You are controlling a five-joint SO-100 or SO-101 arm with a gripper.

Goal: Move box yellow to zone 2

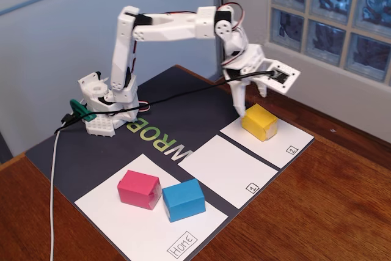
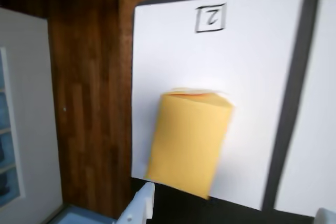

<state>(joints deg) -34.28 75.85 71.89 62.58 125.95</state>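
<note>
While my arm reaches out level, its tool [image 1: 247, 105] hangs spread wide just above box yellow [image 1: 259, 121], resting on zone 2 [image 1: 287, 136].

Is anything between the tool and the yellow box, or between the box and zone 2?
Nothing visible. The yellow box already sits on zone 2, and the tool hangs open just above its far edge, not touching.

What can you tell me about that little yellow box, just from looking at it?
The yellow box is a small bright cuboid that looks wrapped in paper, with a folded seam at one end in the wrist view. It lies flat on the white panel marked 2, towards the end away from the number. The gripper hangs open just above it; one fingertip reaches down near its top edge, though contact cannot be told.
</note>
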